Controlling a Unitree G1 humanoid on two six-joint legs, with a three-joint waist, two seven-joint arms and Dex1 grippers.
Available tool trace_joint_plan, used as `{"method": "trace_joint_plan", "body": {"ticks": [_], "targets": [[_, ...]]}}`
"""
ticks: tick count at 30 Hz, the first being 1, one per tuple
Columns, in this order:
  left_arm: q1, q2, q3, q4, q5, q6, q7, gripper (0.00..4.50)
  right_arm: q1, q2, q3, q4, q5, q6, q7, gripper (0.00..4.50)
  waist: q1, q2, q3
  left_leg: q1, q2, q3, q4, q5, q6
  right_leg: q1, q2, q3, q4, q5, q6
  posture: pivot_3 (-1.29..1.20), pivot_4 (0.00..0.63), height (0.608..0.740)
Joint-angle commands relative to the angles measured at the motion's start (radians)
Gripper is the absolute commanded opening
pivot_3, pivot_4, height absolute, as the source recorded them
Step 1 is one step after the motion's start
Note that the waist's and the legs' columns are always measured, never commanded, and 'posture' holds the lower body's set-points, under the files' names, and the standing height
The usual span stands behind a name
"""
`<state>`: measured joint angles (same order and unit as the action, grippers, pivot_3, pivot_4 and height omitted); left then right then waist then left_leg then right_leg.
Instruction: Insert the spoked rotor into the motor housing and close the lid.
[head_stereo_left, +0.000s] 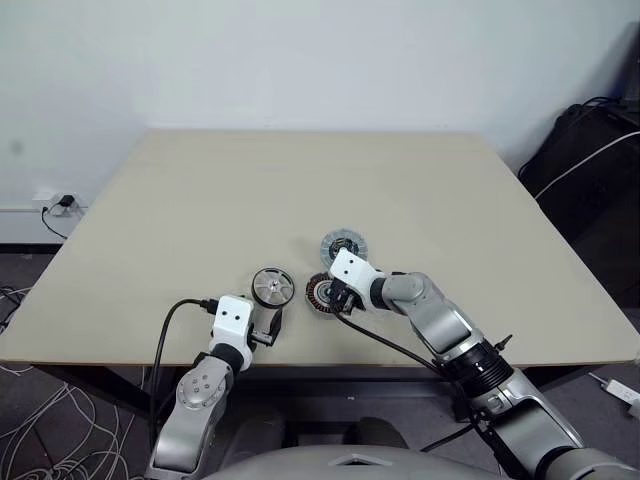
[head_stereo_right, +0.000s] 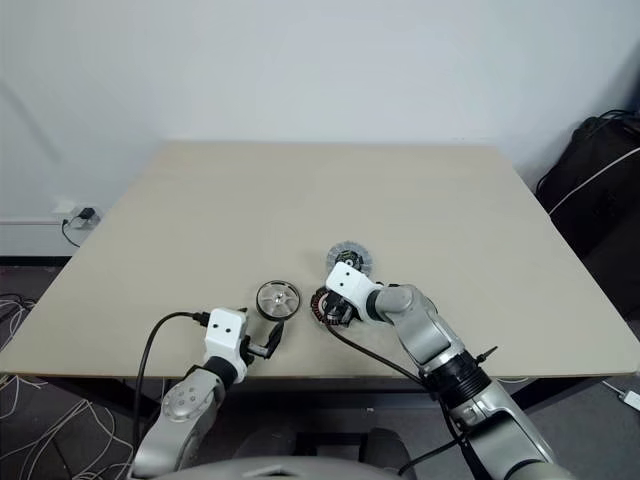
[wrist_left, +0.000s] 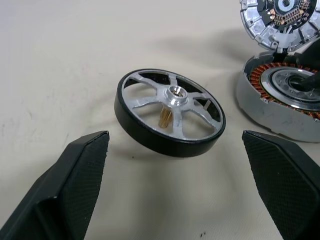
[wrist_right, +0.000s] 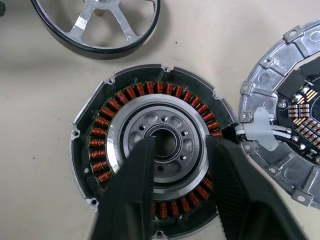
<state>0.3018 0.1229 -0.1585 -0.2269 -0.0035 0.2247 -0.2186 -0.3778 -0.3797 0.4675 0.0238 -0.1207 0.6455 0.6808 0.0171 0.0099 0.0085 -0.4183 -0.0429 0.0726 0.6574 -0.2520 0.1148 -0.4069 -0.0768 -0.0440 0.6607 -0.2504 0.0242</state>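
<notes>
The spoked rotor (wrist_left: 170, 120), a black-rimmed wheel with silver spokes and a brass pinion, lies near the table's front edge (head_stereo_left: 273, 286). My left gripper (wrist_left: 175, 135) stands open just short of it, one finger to each side and neither touching. To its right lies the motor housing (wrist_right: 150, 88), a grey shell ringed with copper windings (head_stereo_left: 322, 294). My right gripper (wrist_right: 182, 145) hangs over its centre hub, fingers (wrist_right: 135, 185) slightly apart, open, holding nothing. The lid (wrist_right: 295, 115), a silver disc carrying a circuit board, lies just behind the housing (head_stereo_left: 346, 244), joined to it by white wires.
The beige table (head_stereo_left: 300, 180) has wide bare room behind and to both sides of the parts. Its front edge runs close under both arms. A black bag (head_stereo_left: 590, 170) stands off the table's right side. Cables (head_stereo_left: 40, 400) lie on the floor at left.
</notes>
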Motion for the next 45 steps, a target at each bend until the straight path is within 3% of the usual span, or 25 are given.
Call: {"method": "trace_joint_plan", "body": {"ticks": [1,11,14,17,32,40,45], "targets": [[-0.006,-0.001,0.005,-0.019,-0.007,-0.023,0.002,4.50,-0.025,0.007,-0.013,-0.018,-0.004,0.004,-0.006,1.58,0.000,0.000,0.000,0.000,0.000,0.000,0.000,0.000,0.000,0.000,0.000,0.000,0.000,0.000,0.000,0.00,0.000,0.740],[-0.005,0.001,0.008,-0.020,-0.009,-0.027,0.001,4.50,-0.044,0.019,-0.008,0.057,-0.009,0.002,-0.009,1.58,-0.001,0.000,0.000,0.000,0.000,0.000,0.000,0.000,0.000,0.000,0.000,0.000,0.000,0.000,0.000,0.00,0.000,0.740],[-0.004,0.000,0.009,-0.020,-0.009,-0.028,0.001,4.50,-0.056,0.028,-0.012,0.096,-0.007,0.000,-0.012,0.95,-0.001,0.000,0.000,0.000,0.000,0.000,0.000,0.000,0.000,0.000,0.000,0.000,0.000,0.000,0.000,0.00,0.000,0.740],[-0.002,0.000,0.011,-0.020,-0.010,-0.029,0.001,4.50,-0.060,0.033,-0.015,0.108,-0.006,0.000,-0.010,0.02,-0.003,0.000,-0.001,0.001,0.000,0.000,0.000,0.000,0.000,0.000,0.000,0.000,0.001,0.000,0.000,0.00,0.000,0.740],[-0.007,0.002,0.010,-0.010,-0.013,-0.028,-0.010,4.50,-0.052,0.016,-0.063,0.025,0.023,0.010,-0.010,0.02,0.000,0.000,0.000,0.000,0.000,0.000,0.001,0.000,0.000,0.000,-0.001,-0.001,-0.001,0.003,-0.001,0.00,0.000,0.740],[-0.007,0.006,0.020,-0.015,-0.014,-0.038,-0.007,4.50,-0.023,0.064,-0.150,-0.031,0.057,-0.022,-0.088,0.02,-0.001,0.001,0.000,0.000,0.000,0.000,0.000,0.000,0.000,-0.001,0.000,-0.001,-0.001,0.003,-0.001,0.00,0.000,0.740],[-0.015,-0.038,0.096,-0.029,-0.067,-0.125,0.034,4.50,0.055,0.106,-0.214,-0.129,0.104,-0.013,-0.135,0.02,0.000,0.000,0.000,-0.001,0.000,0.000,0.000,0.000,0.000,-0.001,0.000,0.000,-0.001,0.003,-0.001,0.00,0.000,0.740]]}}
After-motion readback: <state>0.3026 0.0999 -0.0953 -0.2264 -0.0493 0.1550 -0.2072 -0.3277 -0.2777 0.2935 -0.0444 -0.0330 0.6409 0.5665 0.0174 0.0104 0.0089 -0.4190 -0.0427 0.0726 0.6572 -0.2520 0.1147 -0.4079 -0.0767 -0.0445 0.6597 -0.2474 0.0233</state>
